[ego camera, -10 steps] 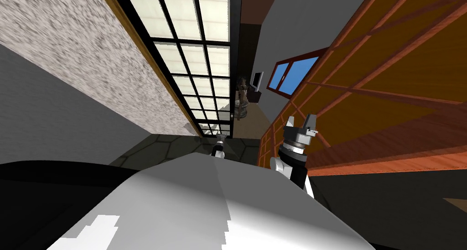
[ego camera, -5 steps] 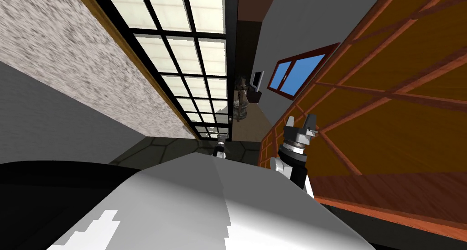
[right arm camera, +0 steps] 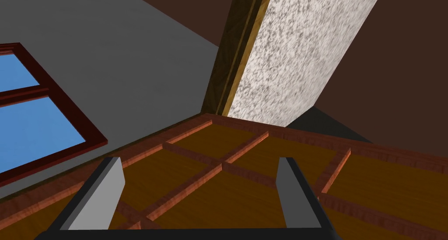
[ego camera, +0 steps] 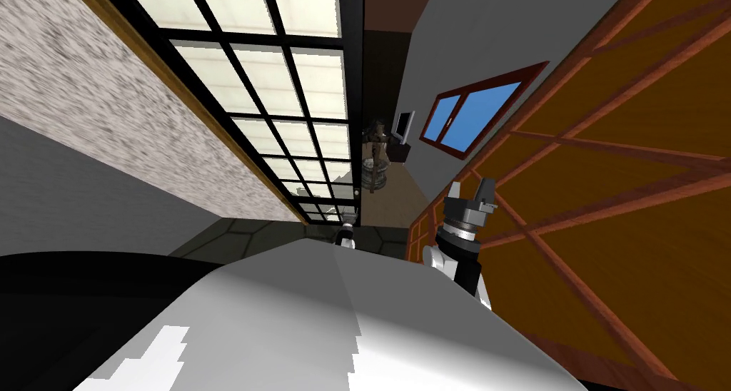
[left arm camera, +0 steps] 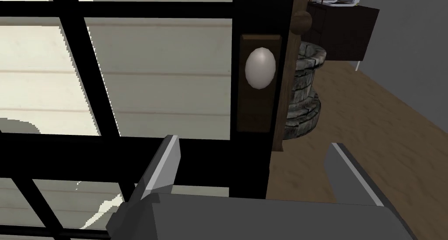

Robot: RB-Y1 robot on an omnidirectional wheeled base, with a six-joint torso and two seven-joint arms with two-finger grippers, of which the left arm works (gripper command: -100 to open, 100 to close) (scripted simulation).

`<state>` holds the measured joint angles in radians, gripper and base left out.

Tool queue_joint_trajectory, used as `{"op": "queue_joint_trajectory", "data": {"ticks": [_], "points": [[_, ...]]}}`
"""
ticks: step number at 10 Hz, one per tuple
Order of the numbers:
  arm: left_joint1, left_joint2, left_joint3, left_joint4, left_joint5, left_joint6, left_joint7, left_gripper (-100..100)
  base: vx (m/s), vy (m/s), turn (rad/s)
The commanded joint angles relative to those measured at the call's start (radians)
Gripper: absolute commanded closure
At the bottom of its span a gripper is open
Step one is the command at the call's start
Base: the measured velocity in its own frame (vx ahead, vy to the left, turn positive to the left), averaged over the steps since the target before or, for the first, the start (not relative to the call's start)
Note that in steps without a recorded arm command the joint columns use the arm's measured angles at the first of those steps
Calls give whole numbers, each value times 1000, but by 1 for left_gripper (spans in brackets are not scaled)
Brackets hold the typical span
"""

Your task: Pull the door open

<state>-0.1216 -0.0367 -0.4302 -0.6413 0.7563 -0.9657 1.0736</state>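
Your view has swung a little: the door (ego camera: 285,87) and the lattice panel (ego camera: 607,158) sit differently across the head view, while both arms keep their places. The black-framed door with pale panes stands at your left, its pale oval knob (left arm camera: 260,68) on a brown plate (left arm camera: 258,114) by the door's edge. The left gripper (left arm camera: 253,142) is released, its fingers spread just short of the knob, not touching it. Past the door's edge a stone drum (left arm camera: 306,93) is half hidden, and a dark cabinet (left arm camera: 345,31) is cut off. The right gripper (ego camera: 471,189) hangs spread beside the panel.
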Motion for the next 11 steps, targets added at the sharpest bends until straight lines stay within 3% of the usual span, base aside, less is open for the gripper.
{"op": "queue_joint_trajectory", "data": {"ticks": [1, 3, 6, 11], "points": [[-3, -9, -5, 12, 8, -4, 10, -100, 198, -79, 26], [-5, 6, -2, 15, 4, -3, 10, -100, 13, 5, -7], [-4, 26, -1, 18, 1, -1, 12, -100, -177, 66, -32], [-1, 107, 7, 28, -8, 6, 20, -100, -215, 62, -63]]}}
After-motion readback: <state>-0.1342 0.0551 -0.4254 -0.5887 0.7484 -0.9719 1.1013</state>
